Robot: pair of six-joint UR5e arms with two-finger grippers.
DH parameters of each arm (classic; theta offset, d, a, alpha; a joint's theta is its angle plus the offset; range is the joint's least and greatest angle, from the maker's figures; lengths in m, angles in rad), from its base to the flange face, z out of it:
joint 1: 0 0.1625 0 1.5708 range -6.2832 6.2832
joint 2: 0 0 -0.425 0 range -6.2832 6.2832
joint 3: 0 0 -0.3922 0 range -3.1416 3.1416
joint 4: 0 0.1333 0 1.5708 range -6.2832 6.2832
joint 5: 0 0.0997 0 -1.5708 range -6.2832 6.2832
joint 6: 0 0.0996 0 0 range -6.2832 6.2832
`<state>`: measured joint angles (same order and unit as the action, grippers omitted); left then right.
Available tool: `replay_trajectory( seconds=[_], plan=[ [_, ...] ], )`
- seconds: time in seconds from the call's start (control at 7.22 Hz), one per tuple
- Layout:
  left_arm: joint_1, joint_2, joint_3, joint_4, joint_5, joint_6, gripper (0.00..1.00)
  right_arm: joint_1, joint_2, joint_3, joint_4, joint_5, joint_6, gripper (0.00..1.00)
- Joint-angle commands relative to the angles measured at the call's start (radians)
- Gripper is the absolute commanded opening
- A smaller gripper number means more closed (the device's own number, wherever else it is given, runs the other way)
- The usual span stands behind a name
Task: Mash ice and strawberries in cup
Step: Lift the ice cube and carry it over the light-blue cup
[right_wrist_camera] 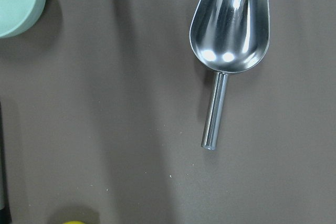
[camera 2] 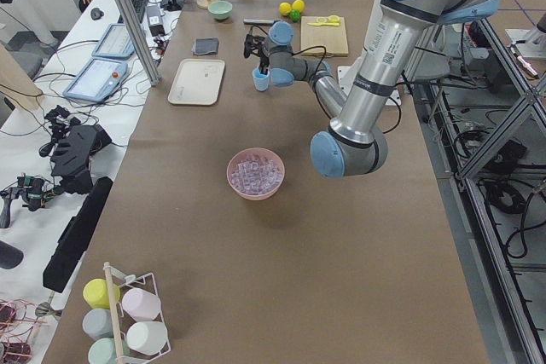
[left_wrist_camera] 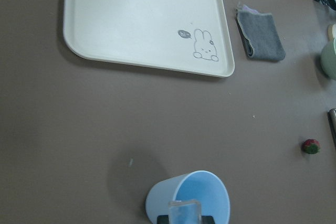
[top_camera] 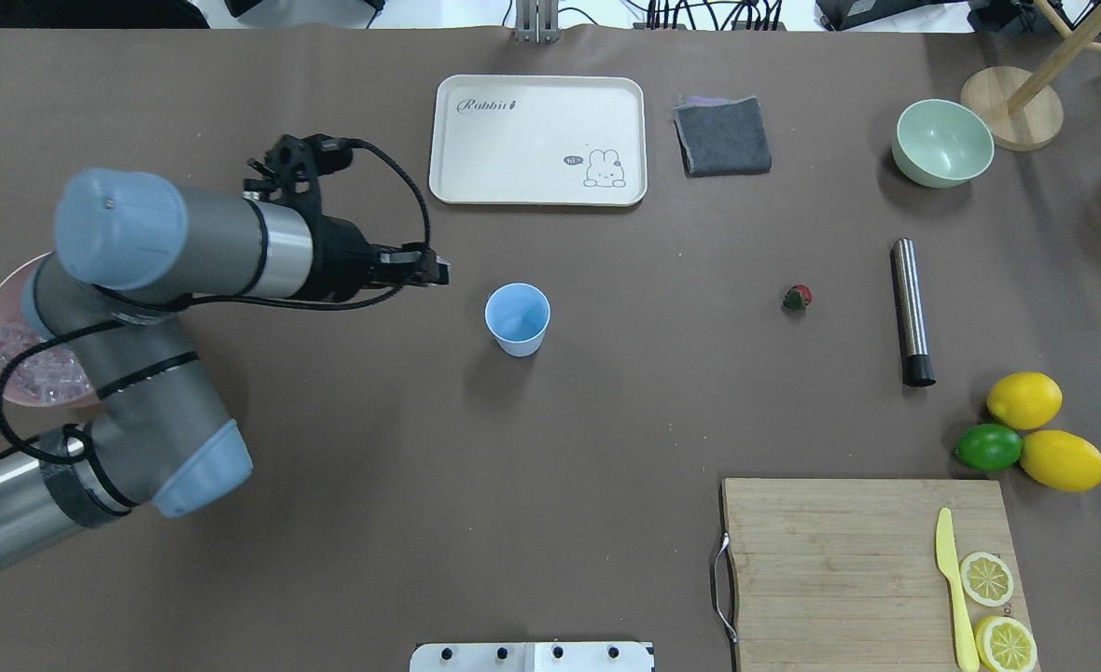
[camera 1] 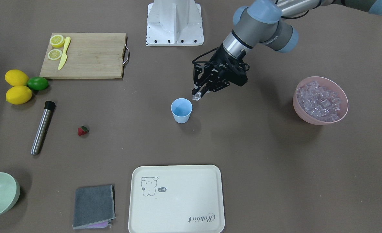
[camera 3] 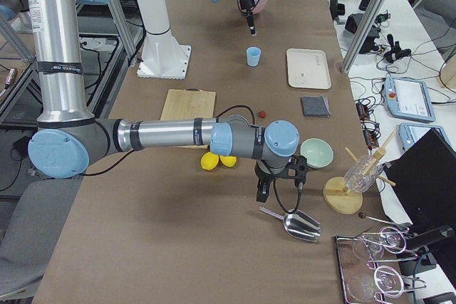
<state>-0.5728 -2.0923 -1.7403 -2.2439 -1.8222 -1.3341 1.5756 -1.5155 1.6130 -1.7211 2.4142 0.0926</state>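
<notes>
Food things on the bench (camera 1: 275, 161).
Two lemon halves (camera 1: 57, 40) and a yellow knife (camera 1: 64, 53) lie on the wooden board (camera 1: 94, 58); a lime (camera 1: 37, 83) touches two whole lemons (camera 1: 16, 77).

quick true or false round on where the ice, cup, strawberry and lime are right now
1. The left gripper grips one ice cube close to the cup. True.
2. The strawberry is inside the cup. False: it lies on the table, well away from the cup.
3. The pink bowl holds a heap of ice. True.
4. The lime is on the cutting board. False: it sits on the table beside the board, next to two lemons.
</notes>
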Motion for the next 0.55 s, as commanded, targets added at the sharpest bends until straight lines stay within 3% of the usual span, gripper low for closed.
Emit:
replay_trajectory(
  seconds=[0.0,0.42],
  plan=[
    [0.054,-0.029,0.021,0.017,0.081,0.001,0.0,0.0,0.005,-0.004,0.0,-0.003,0.001,1.0],
    [0.074,-0.066,0.061,0.017,0.116,0.004,0.0,0.0,0.008,-0.005,0.0,-0.004,0.001,1.0]
  ],
)
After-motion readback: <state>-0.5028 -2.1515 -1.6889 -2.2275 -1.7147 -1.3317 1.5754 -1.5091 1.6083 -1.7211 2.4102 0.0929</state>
